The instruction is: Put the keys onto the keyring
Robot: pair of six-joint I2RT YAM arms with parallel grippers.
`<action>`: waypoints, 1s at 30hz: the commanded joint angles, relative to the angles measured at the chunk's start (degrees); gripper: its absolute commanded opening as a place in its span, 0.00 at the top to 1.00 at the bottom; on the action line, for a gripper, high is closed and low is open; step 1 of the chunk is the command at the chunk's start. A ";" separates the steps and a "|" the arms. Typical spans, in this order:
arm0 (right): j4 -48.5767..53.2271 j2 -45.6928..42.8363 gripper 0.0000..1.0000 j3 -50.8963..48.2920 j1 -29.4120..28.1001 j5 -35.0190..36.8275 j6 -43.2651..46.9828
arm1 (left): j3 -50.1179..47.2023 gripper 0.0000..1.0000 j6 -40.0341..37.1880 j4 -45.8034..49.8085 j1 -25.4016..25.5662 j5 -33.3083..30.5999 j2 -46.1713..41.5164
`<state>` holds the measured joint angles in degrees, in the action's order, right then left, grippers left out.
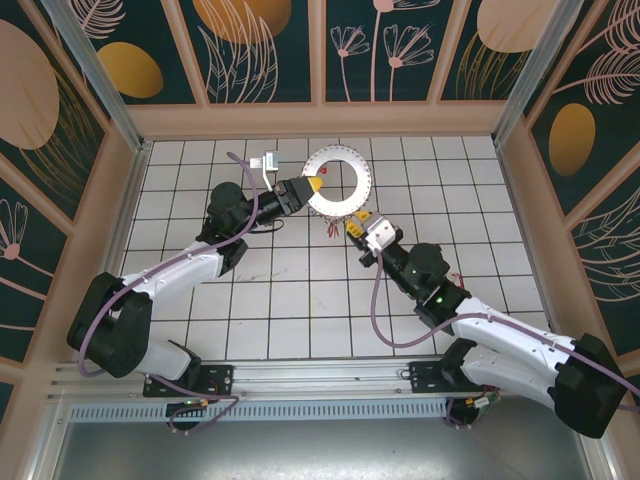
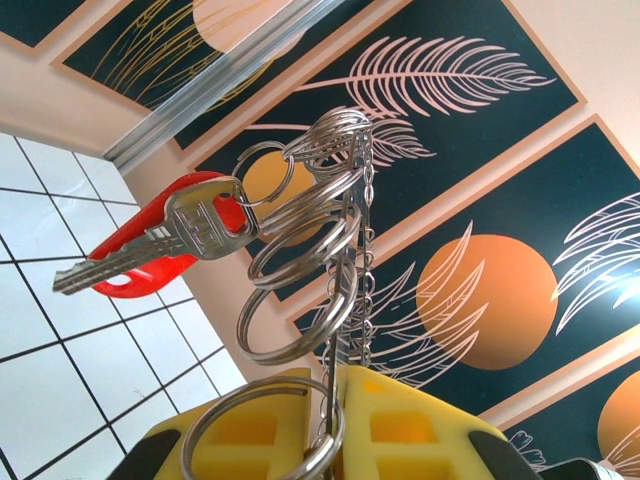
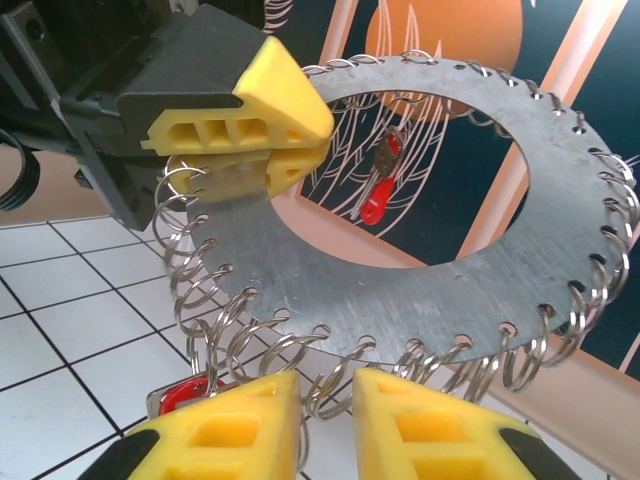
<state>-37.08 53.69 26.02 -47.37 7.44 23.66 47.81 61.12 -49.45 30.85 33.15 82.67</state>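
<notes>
Keyring (image 1: 362, 180) held tilted above the tiles (image 1: 290, 300), clamped at its rim by the left gripper (image 1: 312, 187).
The right wrist view adds the right gripper (image 3: 325, 400) under the rim, jaws narrowly parted around loops (image 3: 330, 350), nothing clearly held. The left wrist view shows a red-tagged key (image 2: 150, 250) hanging from a loop.

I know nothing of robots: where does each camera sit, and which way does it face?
Top external: above and behind, looking down on white tiled table; left arm, right arm, left gripper, right gripper and large flat pale-grey metal keyring.
Left wrist: on the left arm, looking up along the keyring's edge; own yellow fingers below.
Right wrist: on the right arm, facing the keyring's flat side; own yellow fingers below.
Shared: top and right wrist both show the left gripper clamping the keyring.
</notes>
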 commanded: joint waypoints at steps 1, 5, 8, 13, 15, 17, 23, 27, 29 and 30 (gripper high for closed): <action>-3.66 0.05 0.78 0.92 -0.35 1.22 -0.23 | 1.85 0.95 -0.11 -2.91 -0.01 0.67 -0.49; -3.37 0.57 0.78 1.14 -0.35 1.21 -0.37 | 1.90 0.95 -0.13 -2.89 -0.08 0.59 -0.48; -3.08 1.15 0.79 1.40 -0.44 2.00 -0.19 | 1.85 0.95 -0.08 -2.93 -0.07 0.53 -0.43; -4.36 2.16 0.79 1.06 -0.53 3.20 -0.03 | 1.95 0.95 0.08 -2.97 -0.05 0.85 -0.37; -5.21 2.29 0.79 0.72 -0.53 3.67 -0.02 | 1.84 0.95 0.05 -3.11 -0.05 0.69 -0.40; -6.18 2.28 0.80 0.37 -0.50 4.25 -0.02 | 1.82 0.94 0.04 -3.11 -0.04 0.83 -0.42; -7.06 2.24 0.81 -0.35 -0.51 4.65 -0.06 | 1.67 0.95 -0.04 -3.09 0.00 0.62 -0.52; -7.50 2.55 0.82 -0.36 -0.53 4.77 -0.17 | 1.76 0.95 -0.04 -3.11 -0.07 0.65 -0.47; -7.56 2.71 0.83 -0.36 -0.52 4.86 -0.25 | 1.74 0.95 -0.01 -3.11 -0.07 0.71 -0.48; -7.60 2.82 0.83 -0.42 -0.53 4.87 -0.32 | 1.77 0.95 0.05 -3.10 -0.03 0.71 -0.49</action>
<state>-41.36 56.23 25.98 -47.64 11.18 23.64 47.81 61.12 -49.43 30.81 32.56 82.65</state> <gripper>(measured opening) 0.171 0.130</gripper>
